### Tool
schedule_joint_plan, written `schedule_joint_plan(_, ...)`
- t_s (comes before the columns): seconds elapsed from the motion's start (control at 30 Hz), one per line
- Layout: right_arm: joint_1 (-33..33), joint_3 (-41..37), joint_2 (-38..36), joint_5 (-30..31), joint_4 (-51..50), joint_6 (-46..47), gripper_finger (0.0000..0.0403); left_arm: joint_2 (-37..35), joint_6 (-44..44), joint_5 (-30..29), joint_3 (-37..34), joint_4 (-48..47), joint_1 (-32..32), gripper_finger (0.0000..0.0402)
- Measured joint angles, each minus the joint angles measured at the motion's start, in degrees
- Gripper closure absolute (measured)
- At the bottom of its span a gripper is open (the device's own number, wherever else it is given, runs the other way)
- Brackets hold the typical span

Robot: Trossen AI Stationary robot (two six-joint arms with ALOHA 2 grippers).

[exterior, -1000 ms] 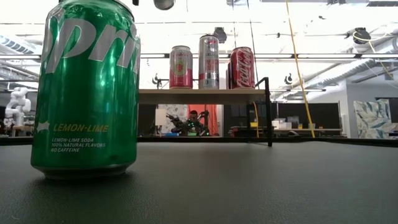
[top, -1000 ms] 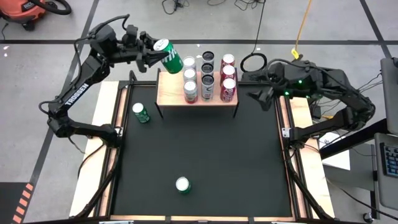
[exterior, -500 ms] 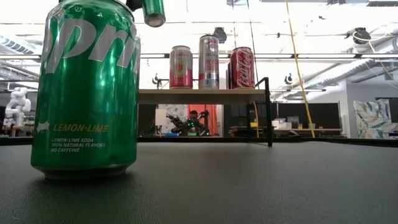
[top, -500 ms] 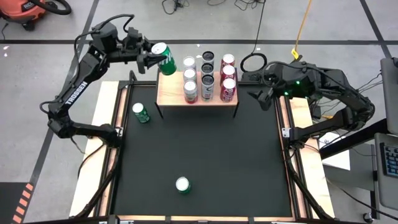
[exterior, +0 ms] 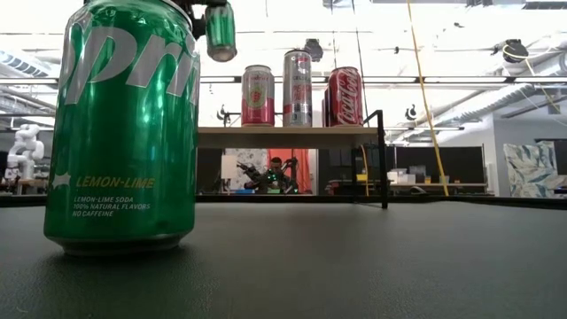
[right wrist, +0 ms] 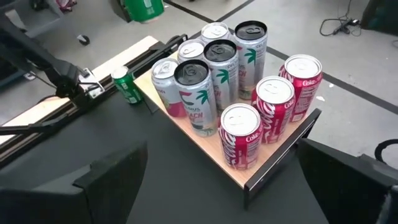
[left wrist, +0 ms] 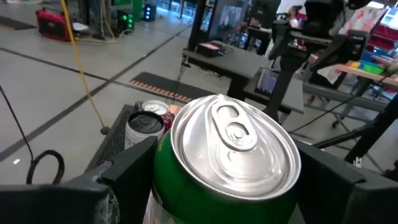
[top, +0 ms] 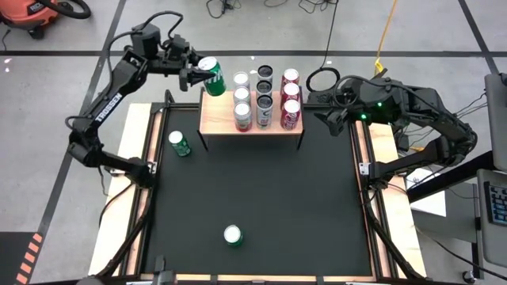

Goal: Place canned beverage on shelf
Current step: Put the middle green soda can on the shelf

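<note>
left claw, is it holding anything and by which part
Yes: the left claw grips a green can by its sides, just below the top rim, above the shelf's left rear corner. The right claw holds nothing.

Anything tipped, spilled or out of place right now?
Nothing spilled. The only tilted can is the green can held in the left gripper above the shelf's bare left end. The shelved cans stand upright.

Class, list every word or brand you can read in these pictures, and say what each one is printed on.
"LEMON-LIME": nearest green can, low view.
"LEMON-LIME SODA 100% NATURAL FLAVORS NO CAFFEINE": same can, small print.
"pri": large white letters, same can, cut off.
"TROSSEN": left arm, high view.
"Coca-Cola" script, partly seen: red cans on the shelf.
"ACH": tall silver can; other print too small.
</note>
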Motion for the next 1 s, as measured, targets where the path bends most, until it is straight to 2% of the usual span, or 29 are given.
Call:
schedule_joint_plan(0.3,-0.02,0.0,-0.02,0.02,0.3,-0.46,0.0012,1.92,0.53,-0.03,0.0,0.52,-0.08,0.0094)
schedule_joint_plan(0.73,-0.02,0.0,-0.02,0.2,0.59,-4.65,0.0012,1.86,-0.02,-6.17,0.0,0.52,-0.14,0.0094)
schedule_joint_plan(0.83,-0.02,0.0,-0.02,0.14,0.59,-4.65,0.0012,1.86,-3.12,-8.15,0.0,0.37,-0.71,0.0094)
schedule_joint_plan(1.0,-0.02,0.0,-0.02,0.04,0.59,-4.65,0.0012,1.86,-3.4,-8.5,0.0,0.73,-1.79,0.0094)
